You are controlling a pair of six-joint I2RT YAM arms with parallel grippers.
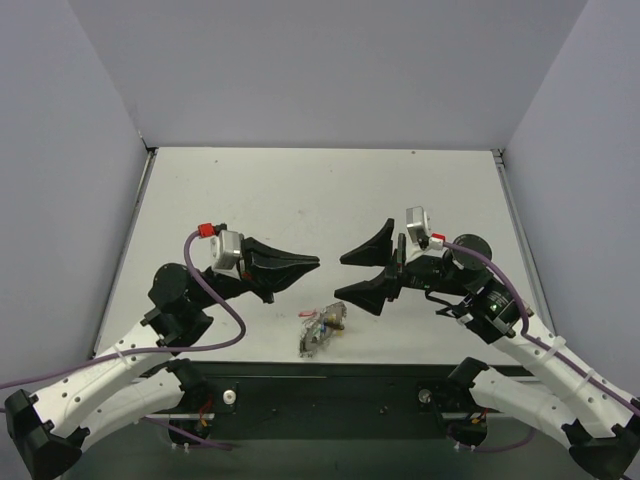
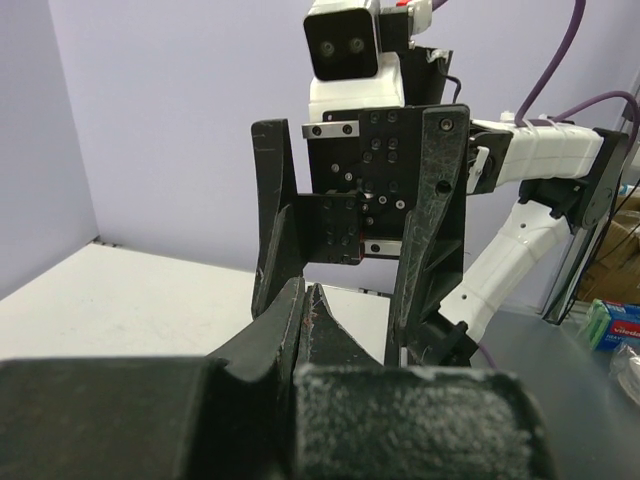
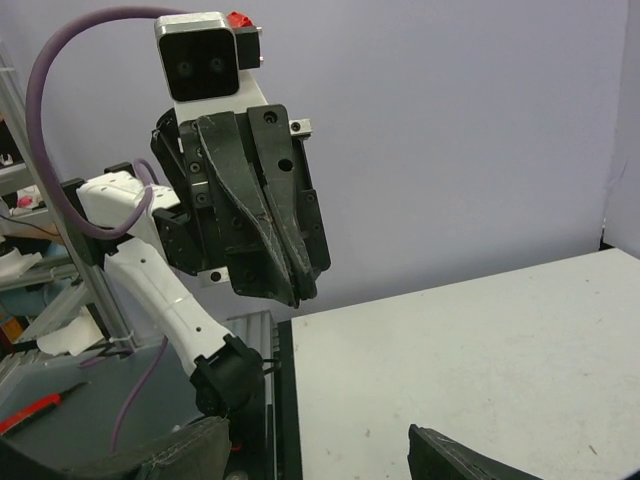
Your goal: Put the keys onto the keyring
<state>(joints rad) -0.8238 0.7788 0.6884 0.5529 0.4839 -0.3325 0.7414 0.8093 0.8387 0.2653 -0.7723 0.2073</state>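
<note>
Starting nearest the arm bases with the keyring [image 1: 314, 338]: lies in a small silvery heap on the worktop [image 1: 300, 190], close to the near edge, roughly midway between the two arms. Bunched right up against the keys [image 1: 334, 320], touching them. Way too small and glinty to sort out which piece is which, or whether any key hangs on the wire. Not gripped by anything.

Moving on to the left pincer [image 1: 312, 262]: clenched tight into one sharp point, nothing caught in it. Hangs above the worktop, just beyond the heap and a touch to its left, aimed across at the other arm. Looks the same in the left wrist view, with the fingers [image 2: 300, 310] squeezed flat together at the bottom.

Then the right pincer [image 1: 343, 276]: released, spread wide, holding nothing. Points back at the left one, tips near each other but apart. Puts its nearer finger just beyond the heap and slightly to the right, so the heap sits in front of both pincers and between neither pair of jaws.

Farthest back, only the pale wall [image 1: 330, 70] behind the worktop.
</note>
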